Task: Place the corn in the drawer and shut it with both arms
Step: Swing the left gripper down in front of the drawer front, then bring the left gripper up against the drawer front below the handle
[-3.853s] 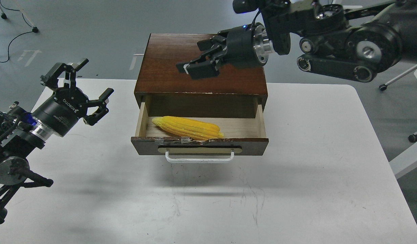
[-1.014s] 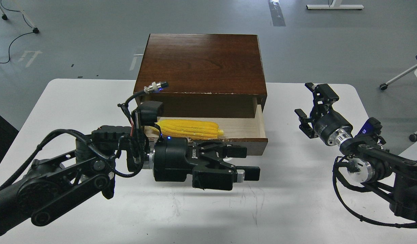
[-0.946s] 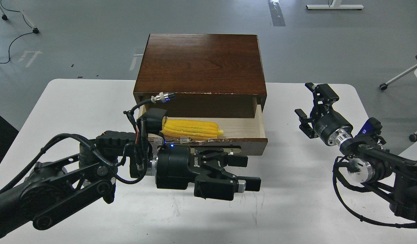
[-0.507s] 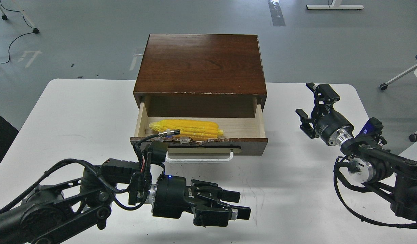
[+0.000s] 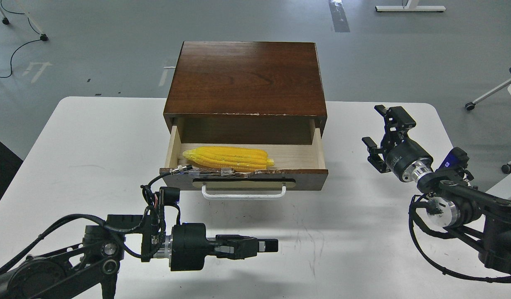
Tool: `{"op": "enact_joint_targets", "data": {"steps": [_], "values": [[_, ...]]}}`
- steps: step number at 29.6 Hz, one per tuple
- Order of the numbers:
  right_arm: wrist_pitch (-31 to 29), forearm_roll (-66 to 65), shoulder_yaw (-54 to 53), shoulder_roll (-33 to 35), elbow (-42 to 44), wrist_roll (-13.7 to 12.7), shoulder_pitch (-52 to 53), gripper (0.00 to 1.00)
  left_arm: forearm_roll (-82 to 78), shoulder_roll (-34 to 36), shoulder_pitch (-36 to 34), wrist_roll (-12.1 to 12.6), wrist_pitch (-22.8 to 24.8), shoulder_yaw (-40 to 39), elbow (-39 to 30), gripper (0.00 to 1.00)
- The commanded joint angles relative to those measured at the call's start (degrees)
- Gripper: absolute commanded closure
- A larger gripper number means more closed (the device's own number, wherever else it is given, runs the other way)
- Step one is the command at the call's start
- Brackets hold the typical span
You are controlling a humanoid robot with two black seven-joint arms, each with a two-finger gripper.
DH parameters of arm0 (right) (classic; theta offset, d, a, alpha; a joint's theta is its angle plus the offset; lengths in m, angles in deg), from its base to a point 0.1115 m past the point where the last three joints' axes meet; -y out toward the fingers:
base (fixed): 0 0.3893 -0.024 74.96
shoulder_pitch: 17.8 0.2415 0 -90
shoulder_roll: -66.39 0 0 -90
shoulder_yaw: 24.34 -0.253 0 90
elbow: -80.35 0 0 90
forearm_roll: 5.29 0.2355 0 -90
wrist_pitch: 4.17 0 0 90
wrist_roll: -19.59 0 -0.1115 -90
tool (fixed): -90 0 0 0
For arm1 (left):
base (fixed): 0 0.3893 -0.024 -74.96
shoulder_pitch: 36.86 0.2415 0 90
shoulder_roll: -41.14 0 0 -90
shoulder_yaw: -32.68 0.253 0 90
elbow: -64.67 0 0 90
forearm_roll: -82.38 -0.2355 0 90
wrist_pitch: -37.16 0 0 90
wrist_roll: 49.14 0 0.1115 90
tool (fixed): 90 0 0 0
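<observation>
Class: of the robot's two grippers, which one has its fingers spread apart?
The right gripper, beside the drawer, shows separated fingers; the left gripper, low before the drawer, appears edge-on with fingers together.

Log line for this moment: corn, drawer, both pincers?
corn: in drawer | drawer: open, handle untouched | left pincer: above table, before drawer, state unclear | right pincer: open, right of drawer

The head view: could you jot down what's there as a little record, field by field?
corn: lying inside the open drawer, left of middle
drawer: pulled out of the brown cabinet, white handle free
left pincer: low over the white table, in front of the drawer, fingers together
right pincer: right of the drawer, fingers apart, holding nothing
</observation>
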Motion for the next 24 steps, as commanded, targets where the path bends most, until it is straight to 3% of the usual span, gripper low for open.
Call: {"op": "enact_joint_targets", "data": {"steps": [1, 9, 24], "values": [[-0.01, 0.00, 0.03, -0.01, 0.01, 0.00, -0.30, 0.00, 1.84, 0.20, 0.36, 2.21, 0.00, 0.01, 1.13, 1.00], [-0.01, 0.00, -0.06, -0.10, 0.01, 0.00, -0.30, 0.00, 12.30, 0.11, 0.27, 5.29, 0.00, -1.75, 1.31, 1.00], [-0.01, 0.00, -0.06, -0.18, 0.01, 0.00, -0.39, 0.00, 13.81, 0.02, 0.27, 5.38, 0.00, -3.77, 2.98, 1.00]]}}
